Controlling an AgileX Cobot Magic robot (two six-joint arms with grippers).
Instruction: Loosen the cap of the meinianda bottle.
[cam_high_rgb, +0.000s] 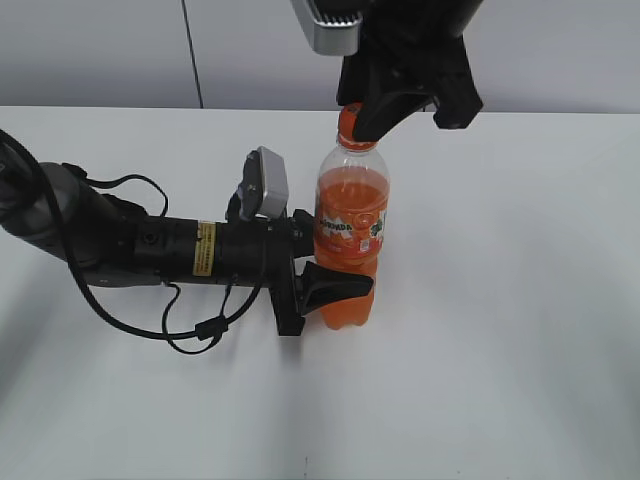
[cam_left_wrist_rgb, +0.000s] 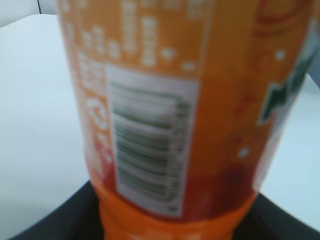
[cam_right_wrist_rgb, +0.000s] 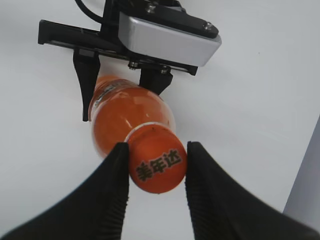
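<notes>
Right wrist view looks straight down on the small round orange plastic cap (cam_right_wrist_rgb: 158, 165) with dark characters printed on top, and the right gripper (cam_right_wrist_rgb: 156, 167) has one black ribbed finger pressed to each side of it, so it is closed on the cap. Below the cap stands the tall clear plastic meinianda bottle (cam_high_rgb: 350, 235) of orange drink, upright on the white table (cam_high_rgb: 500, 350). The left gripper (cam_high_rgb: 335, 265) comes in level from the bottle's left and clamps the lower body just under the orange-and-green label band; its wrist camera sees only the blurred label and barcode, with dark finger edges either side at the base.

The main risk, as I judge it, is the whole bottle turning with the cap: the lower body is smooth and soft, and a weak hold there would let it spin in the fingers. Too hard a squeeze could instead dent the wall. The cap is small, so an off-centre grip may slip over the ribs, or tilt the bottle sideways against the left gripper.
</notes>
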